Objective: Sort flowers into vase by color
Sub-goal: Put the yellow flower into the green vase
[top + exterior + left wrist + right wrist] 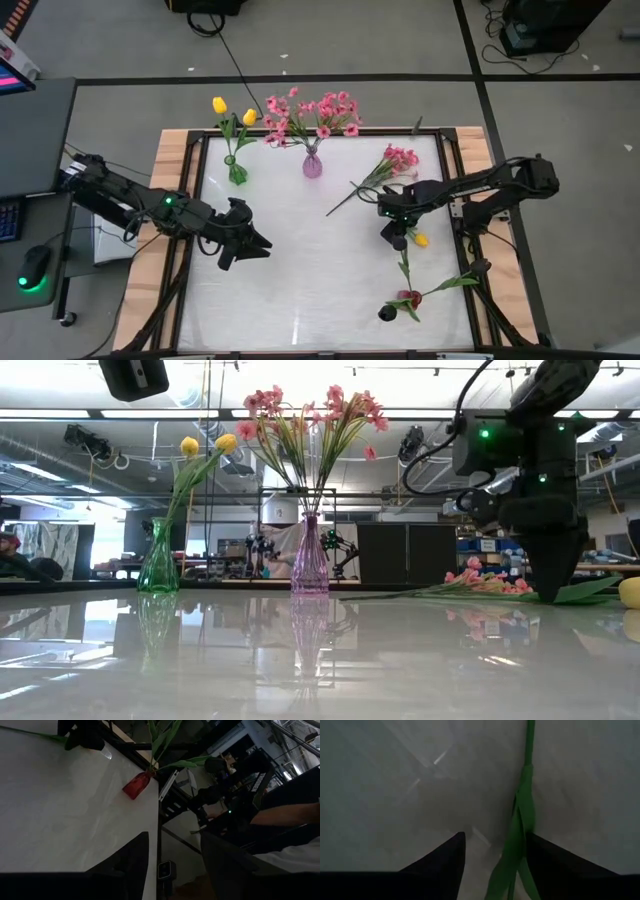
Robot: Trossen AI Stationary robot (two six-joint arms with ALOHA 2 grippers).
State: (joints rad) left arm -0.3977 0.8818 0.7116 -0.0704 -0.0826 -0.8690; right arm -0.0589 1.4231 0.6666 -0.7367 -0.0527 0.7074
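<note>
Your right gripper [397,238] reaches down over a yellow tulip [421,239] lying on the tabletop [300,260], fingers apart with its green stem [520,835] between them, nothing clamped. Your left gripper [258,245] hovers low at mid-left, fingers apart and empty.

centre table [310,260]: free | back edge: vases [312,165] | right: loose flowers [405,275]

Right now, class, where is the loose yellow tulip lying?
In the high view, the yellow tulip lies on the table's right side, just beneath the right hand, its stem running toward the loose pink flowers.
</note>
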